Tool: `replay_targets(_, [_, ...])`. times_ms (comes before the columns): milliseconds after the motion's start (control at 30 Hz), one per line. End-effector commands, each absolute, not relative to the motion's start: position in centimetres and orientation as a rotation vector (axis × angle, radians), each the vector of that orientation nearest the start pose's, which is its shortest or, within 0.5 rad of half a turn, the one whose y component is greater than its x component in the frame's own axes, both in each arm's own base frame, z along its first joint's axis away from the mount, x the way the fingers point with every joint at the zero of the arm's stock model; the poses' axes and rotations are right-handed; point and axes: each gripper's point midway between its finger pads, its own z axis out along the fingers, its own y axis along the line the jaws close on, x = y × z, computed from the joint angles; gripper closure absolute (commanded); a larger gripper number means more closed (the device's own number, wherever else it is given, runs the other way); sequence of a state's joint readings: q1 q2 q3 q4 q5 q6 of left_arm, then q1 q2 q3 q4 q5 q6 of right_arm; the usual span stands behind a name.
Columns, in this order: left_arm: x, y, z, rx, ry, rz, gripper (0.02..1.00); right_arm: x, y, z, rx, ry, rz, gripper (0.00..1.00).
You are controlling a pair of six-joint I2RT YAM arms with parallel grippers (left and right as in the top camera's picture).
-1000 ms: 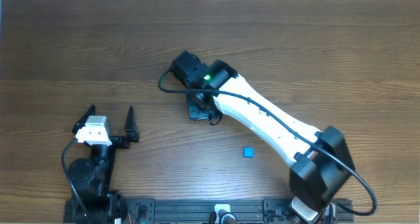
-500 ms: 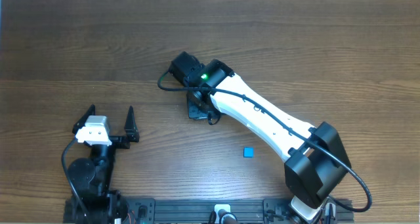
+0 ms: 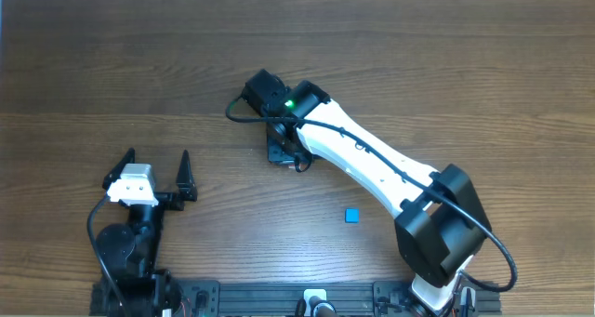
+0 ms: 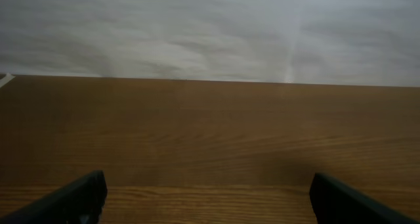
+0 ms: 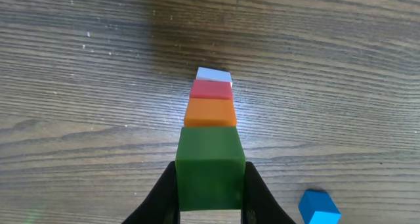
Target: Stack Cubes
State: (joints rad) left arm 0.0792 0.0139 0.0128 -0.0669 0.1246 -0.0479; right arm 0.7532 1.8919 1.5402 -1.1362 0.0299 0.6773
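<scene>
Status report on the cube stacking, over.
Left gripper open, empty. Right gripper shut on green cube atop stack. Blue cube loose on table, clear of stack.

**One camera overhead, one on each wrist**

The top camera looks straight down from high above the brown wood-grain table [image 3: 446,47] and takes in most of both arms. The left wrist camera sits low behind the left gripper [image 4: 210,201]. It faces level past the gripper's spread fingers, across the tabletop to a pale wall [image 4: 210,27] beyond. The right wrist camera looks steeply down, close over the right gripper [image 5: 210,191] and the small green cube [image 5: 210,161] pinched in it. Both this camera and the top one catch the small blue cube [image 5: 319,207] lying near that gripper.
</scene>
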Motion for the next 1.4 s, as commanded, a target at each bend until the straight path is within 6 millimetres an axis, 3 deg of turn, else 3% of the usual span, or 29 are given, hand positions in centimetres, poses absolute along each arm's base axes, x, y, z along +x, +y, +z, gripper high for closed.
replay_targets(33, [24.59, -0.22, 15.92, 0.006, 1.636, -0.071, 0.020, 28.36, 24.98, 9.02, -0.086, 3.040, 0.024, 0.989])
replay_targets(1100, [24.59, -0.22, 15.92, 0.006, 1.636, -0.071, 0.018, 28.71, 25.02, 8.28, -0.053, 3.037, 0.001, 0.985])
replay_targets(1233, [24.59, -0.22, 15.92, 0.006, 1.636, -0.071, 0.018, 28.72, 25.03, 8.21, -0.053, 3.038, 0.000, 0.820])
replay_targets(1400, [24.59, -0.22, 15.92, 0.006, 1.636, -0.071, 0.018, 28.70, 25.02, 8.21, -0.053, 3.039, -0.001, 0.391])
